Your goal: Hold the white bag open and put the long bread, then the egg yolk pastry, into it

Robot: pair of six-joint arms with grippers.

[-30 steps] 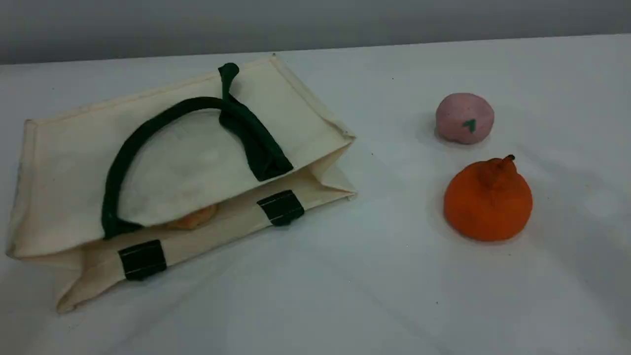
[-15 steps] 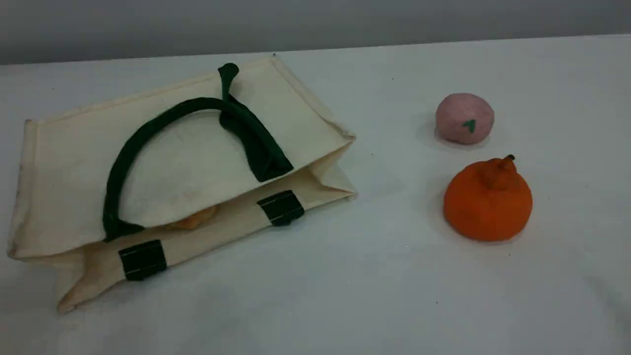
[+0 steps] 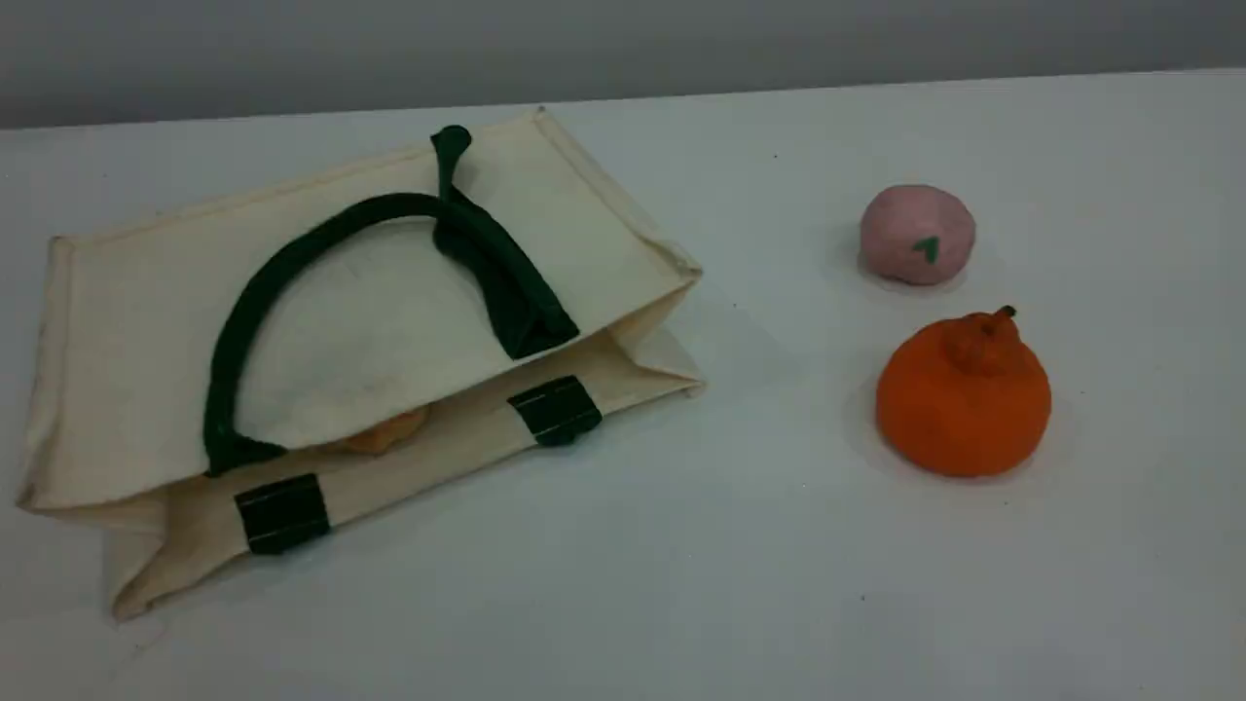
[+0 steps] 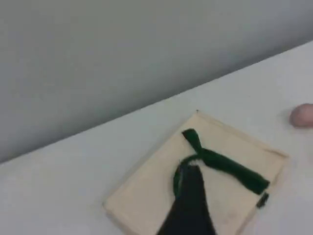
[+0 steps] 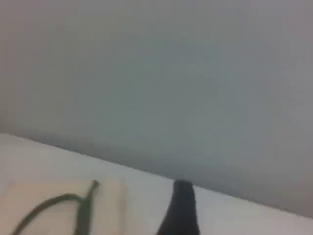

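Holding our left gripper (image 4: pixel 188 208) and right gripper (image 5: pixel 181 210) shut and empty, we are leaving the cream canvas bag (image 3: pixel 146 321) flat at left, since golden long bread (image 3: pixel 384 430) is lying inside.

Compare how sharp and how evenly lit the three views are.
Scene view: sharp, evenly lit, faint shadows beneath the orange fruit and pink ball. Left wrist view: soft, the white bag slightly blurred. Right wrist view: blurriest, mostly grey wall, the handle smeared.
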